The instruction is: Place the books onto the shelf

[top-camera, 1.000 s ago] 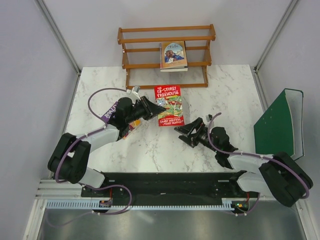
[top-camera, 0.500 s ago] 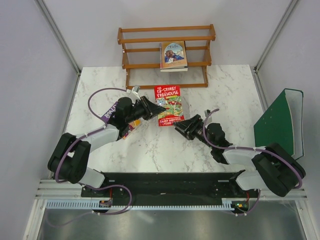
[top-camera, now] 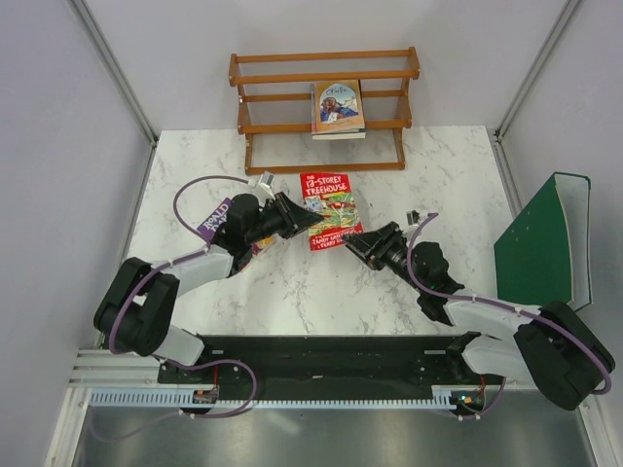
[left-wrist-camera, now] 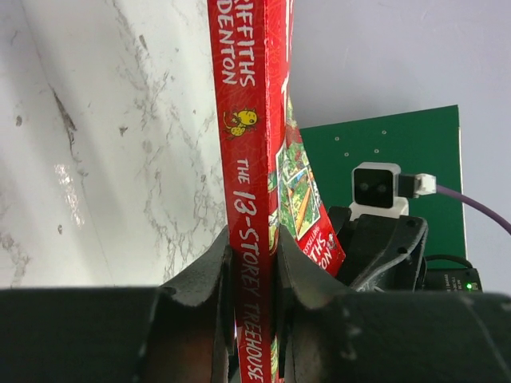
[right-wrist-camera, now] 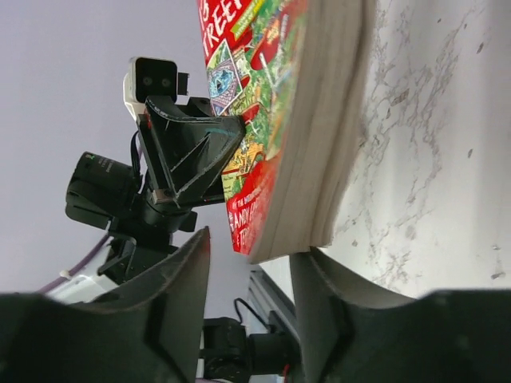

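Red book (top-camera: 329, 209) is found at the centre of the top view, short of the shelf (top-camera: 235, 88), which stands at the upper middle of the frame. The book is raised on its left edge and tilted off the table (top-camera: 292, 292). Its spine is pinched between the pressed-together fingers (left-wrist-camera: 207, 279) of the left gripper (top-camera: 310, 216).

Change noted: one second ago the book was already raised and the right gripper (top-camera: 355, 241) stood just off its lower right corner with jaws wide. That gripper has since been brought to the book's lower right corner. Its jaws have narrowed and now straddle the page edge. A gap is seen beside the cover in the right wrist view, so no clamp is made yet.

Judgement: a two-handed lift or hand-over is being prepared; transfer to the shelf is not begun.

One orange book (top-camera: 337, 105) is seen standing on the shelf's middle tier. A purple book (top-camera: 212, 219) lies partly under the left arm at mid left. The binder (top-camera: 535, 243) leans at the right edge, untouched.
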`<control>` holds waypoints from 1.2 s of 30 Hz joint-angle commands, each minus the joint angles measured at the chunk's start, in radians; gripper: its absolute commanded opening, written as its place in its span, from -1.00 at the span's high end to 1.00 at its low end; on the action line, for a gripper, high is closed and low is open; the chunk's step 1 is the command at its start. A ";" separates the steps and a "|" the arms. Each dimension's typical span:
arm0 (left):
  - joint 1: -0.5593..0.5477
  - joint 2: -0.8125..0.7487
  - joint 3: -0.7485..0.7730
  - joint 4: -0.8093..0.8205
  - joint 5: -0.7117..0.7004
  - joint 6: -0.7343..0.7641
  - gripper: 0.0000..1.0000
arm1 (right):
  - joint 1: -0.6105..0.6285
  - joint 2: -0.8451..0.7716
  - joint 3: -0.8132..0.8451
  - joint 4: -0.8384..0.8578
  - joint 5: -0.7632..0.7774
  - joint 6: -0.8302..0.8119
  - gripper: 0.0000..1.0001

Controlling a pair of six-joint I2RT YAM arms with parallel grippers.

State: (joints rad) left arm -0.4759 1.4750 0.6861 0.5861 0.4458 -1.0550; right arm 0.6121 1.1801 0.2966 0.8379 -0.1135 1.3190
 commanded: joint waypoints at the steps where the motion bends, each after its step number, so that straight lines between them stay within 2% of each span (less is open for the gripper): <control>1: -0.032 0.007 -0.039 0.017 0.068 0.021 0.96 | -0.025 -0.040 0.041 0.017 0.107 -0.040 -0.07; 8: -0.055 0.016 -0.042 0.034 0.070 0.012 0.96 | -0.026 0.024 0.041 0.078 0.092 -0.023 0.08; 11: -0.063 0.015 -0.054 0.049 0.080 -0.006 0.96 | -0.028 0.047 0.032 0.121 0.090 -0.004 0.06; 14: -0.073 0.010 -0.074 0.067 0.087 -0.028 0.96 | -0.029 0.058 0.035 0.125 0.098 0.000 -0.07; 17: -0.081 0.013 -0.092 0.080 0.102 -0.056 0.96 | -0.032 0.064 0.030 0.147 0.104 0.008 -0.10; 27: -0.110 0.008 -0.122 0.101 0.151 -0.059 0.96 | -0.038 0.084 0.026 0.181 0.094 0.009 0.03; 30: -0.116 0.002 -0.123 0.093 0.149 -0.051 0.96 | -0.038 0.096 0.032 0.193 0.077 -0.001 0.19; 33: -0.115 -0.004 -0.112 0.054 0.146 -0.025 0.96 | -0.040 0.105 0.038 0.198 0.054 -0.007 0.52; 34: -0.115 -0.011 -0.108 0.034 0.143 -0.014 0.96 | -0.040 0.108 0.039 0.198 0.051 -0.010 0.72; 36: -0.115 -0.022 -0.089 -0.032 0.131 0.026 0.95 | -0.043 0.108 0.044 0.194 0.038 -0.010 0.86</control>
State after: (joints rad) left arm -0.5362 1.4857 0.5823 0.6689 0.3973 -1.1069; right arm 0.5888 1.2896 0.2958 0.8612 -0.1116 1.3163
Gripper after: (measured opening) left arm 0.250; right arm 0.193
